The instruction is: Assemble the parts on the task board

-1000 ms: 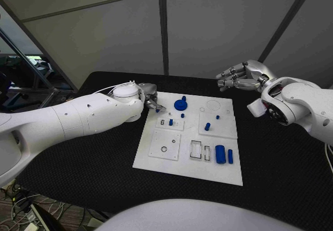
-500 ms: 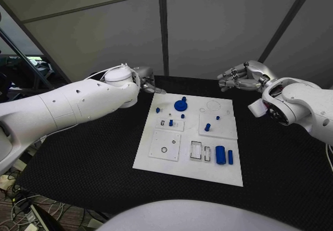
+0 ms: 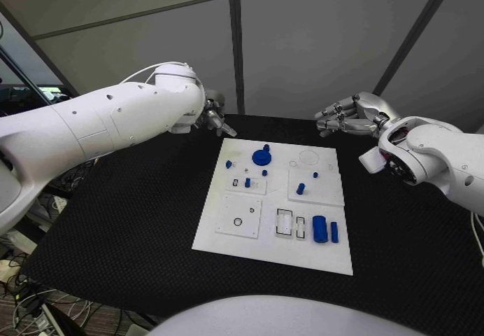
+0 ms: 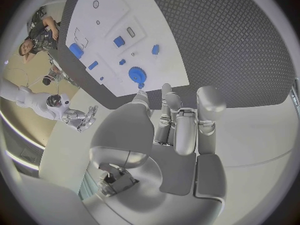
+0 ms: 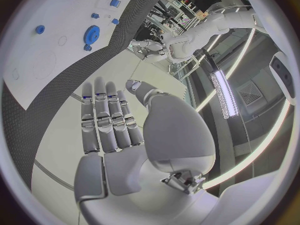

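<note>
The white task board (image 3: 254, 245) lies mid-table with blue parts on it: a round gear-like piece (image 3: 262, 152) near its far edge, small pegs (image 3: 299, 187) in the middle, and a thick cylinder (image 3: 319, 227) at the near right. My left hand (image 3: 214, 117) hovers beyond the board's far left corner, fingers apart, holding nothing. The left wrist view shows that hand (image 4: 178, 127) stretched out with the board (image 4: 144, 15) and the gear (image 4: 137, 75) beyond its fingertips. My right hand (image 3: 343, 115) hangs past the far right corner, flat and empty (image 5: 109, 120), with the board (image 5: 31, 55) beyond it.
The black table (image 3: 121, 210) spreads wide around the board on both sides. Grey partition walls (image 3: 303, 49) stand close behind the table's far edge. Recessed slots (image 3: 285, 219) and a ring (image 3: 238, 222) sit on the board's near half.
My left hand has lifted off the board's far left area and drawn back and up toward the far left corner. The right hand has hardly moved.
</note>
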You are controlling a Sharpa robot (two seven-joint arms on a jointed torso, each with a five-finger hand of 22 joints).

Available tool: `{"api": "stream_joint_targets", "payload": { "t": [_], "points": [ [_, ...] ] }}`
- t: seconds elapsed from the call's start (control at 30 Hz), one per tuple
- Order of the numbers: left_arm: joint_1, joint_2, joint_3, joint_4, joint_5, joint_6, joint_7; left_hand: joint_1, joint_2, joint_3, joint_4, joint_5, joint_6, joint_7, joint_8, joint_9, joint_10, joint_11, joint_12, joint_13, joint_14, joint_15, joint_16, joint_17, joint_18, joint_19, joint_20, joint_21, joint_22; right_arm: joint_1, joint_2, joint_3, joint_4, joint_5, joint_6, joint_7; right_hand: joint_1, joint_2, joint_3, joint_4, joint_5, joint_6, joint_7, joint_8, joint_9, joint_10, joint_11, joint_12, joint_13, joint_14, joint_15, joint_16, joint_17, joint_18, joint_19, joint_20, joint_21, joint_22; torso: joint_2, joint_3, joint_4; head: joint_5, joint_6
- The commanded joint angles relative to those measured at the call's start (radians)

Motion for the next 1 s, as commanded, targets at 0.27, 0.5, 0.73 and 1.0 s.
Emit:
{"api": "stream_joint_targets", "payload": {
  "t": [0.27,0.5,0.73,1.0],
  "points": [
    [0.039,0.07,-0.09,-0.083,-0.01,0.264,0.027,0.013,-0.027,0.013,0.004,0.002,-0.035,0.01,0.026,0.051,0.08,0.007,0.073,0.139,0.08,-0.004,0.069,0.211,-0.117,0.05,0.0,0.158,0.163,0.002,0.01,0.001,-0.003,0.0,0.001,0.011,0.006,0.003,0.006,-0.001,0.006,0.0,-0.002,0.006,0.0,-0.002,-0.003,0.004,-0.002,0.001,-0.006,-0.001,-0.001,0.003,0.006,-0.002,-0.005,-0.001,0.003,-0.0006,-0.0003,0.006,0.003],
    [0.04,0.103,-0.125,-0.108,-0.05,0.246,0.072,-0.062,-0.064,0.104,0.005,0.002,-0.043,0.005,0.066,0.121,0.112,0.002,0.103,0.203,0.098,-0.009,0.092,0.248,-0.126,0.066,-0.005,0.226,0.176,0.002,0.016,0.001,-0.004,0.0,0.001,0.012,0.005,0.003,0.005,-0.001,0.006,0.0,-0.001,0.007,0.0,-0.002,-0.002,0.004,-0.002,0.001,-0.006,-0.001,-0.001,0.002,0.006,-0.002,-0.005,-0.001,0.001,-0.0007,0.0008,0.007,0.0],
    [0.029,0.127,-0.135,-0.121,-0.081,0.195,0.112,-0.107,-0.09,0.086,0.005,-0.001,-0.073,0.016,0.047,0.132,0.087,0.011,0.087,0.182,0.095,-0.001,0.088,0.242,-0.124,0.06,-0.001,0.218,0.173,0.002,0.019,0.001,-0.005,0.0,0.002,0.013,0.005,0.003,0.005,-0.001,0.006,0.0,-0.001,0.007,0.0,-0.002,-0.002,0.004,-0.002,0.001,-0.006,-0.001,-0.001,0.002,0.006,-0.002,-0.005,-0.001,0.002,-0.0017,0.001,0.004,-0.003],
    [0.015,0.141,-0.137,-0.136,-0.088,0.204,0.123,-0.096,-0.087,0.088,0.002,0.001,-0.082,0.02,0.034,0.133,0.069,0.015,0.074,0.165,0.091,0.003,0.084,0.235,-0.122,0.055,0.002,0.205,0.17,0.002,0.022,0.001,-0.007,0.0,0.004,0.014,0.005,0.003,0.005,-0.001,0.006,0.0,-0.001,0.007,0.0,-0.002,-0.002,0.004,-0.002,0.001,-0.006,-0.001,-0.001,0.002,0.006,-0.002,-0.005,-0.001,0.002,-0.0009,0.002,0.002,-0.004]
  ]
}}
